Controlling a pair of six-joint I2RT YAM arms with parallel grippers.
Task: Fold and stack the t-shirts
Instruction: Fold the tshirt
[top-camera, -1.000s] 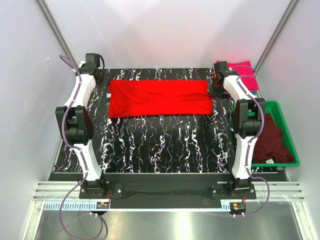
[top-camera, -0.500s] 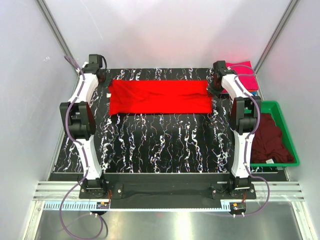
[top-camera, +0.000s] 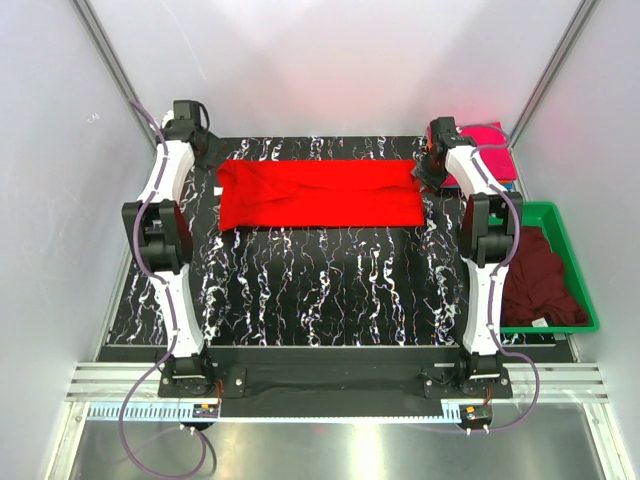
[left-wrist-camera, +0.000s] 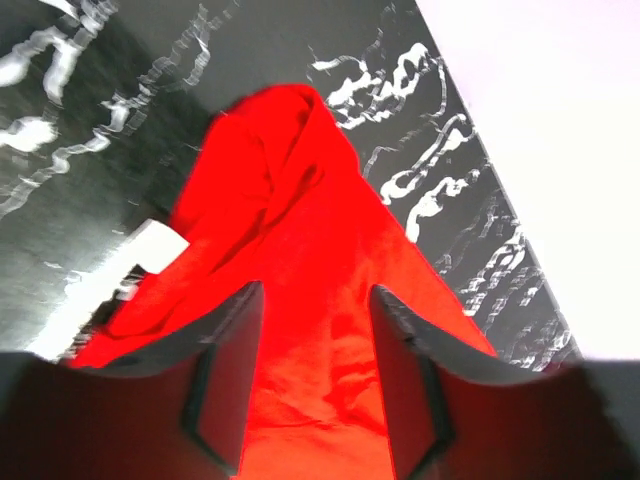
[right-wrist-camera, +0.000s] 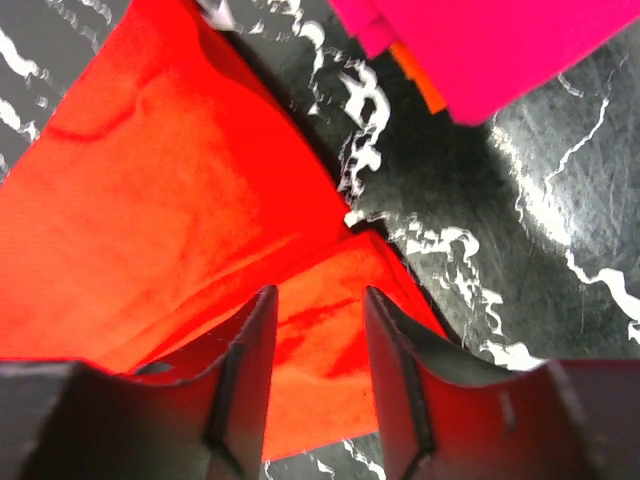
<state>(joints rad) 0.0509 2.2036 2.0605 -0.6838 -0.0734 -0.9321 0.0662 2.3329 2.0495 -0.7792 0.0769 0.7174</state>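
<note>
The bright red t-shirt (top-camera: 320, 195) lies as a long folded band across the far part of the table. My left gripper (top-camera: 207, 163) hangs over its left end, jaws open, with red cloth (left-wrist-camera: 310, 230) lying loose below the gap and a white tag (left-wrist-camera: 155, 245) beside it. My right gripper (top-camera: 425, 172) is over the right end, open too, above a red corner (right-wrist-camera: 320, 330). The magenta-pink t-shirt (top-camera: 490, 150) sits folded at the far right corner, also seen as the pink t-shirt (right-wrist-camera: 480, 40) in the right wrist view. The dark maroon t-shirt (top-camera: 540, 275) lies crumpled in the bin.
The green bin (top-camera: 575, 250) stands on the table's right side. Something orange (right-wrist-camera: 425, 90) peeks out from under the pink shirt. The black marbled table (top-camera: 320, 290) spreads in front of the red shirt. White walls close in on the sides and back.
Both grippers went from shut to open and let go of the red shirt's ends. The left one drew back slightly to the far left; the shirt stays flat.
</note>
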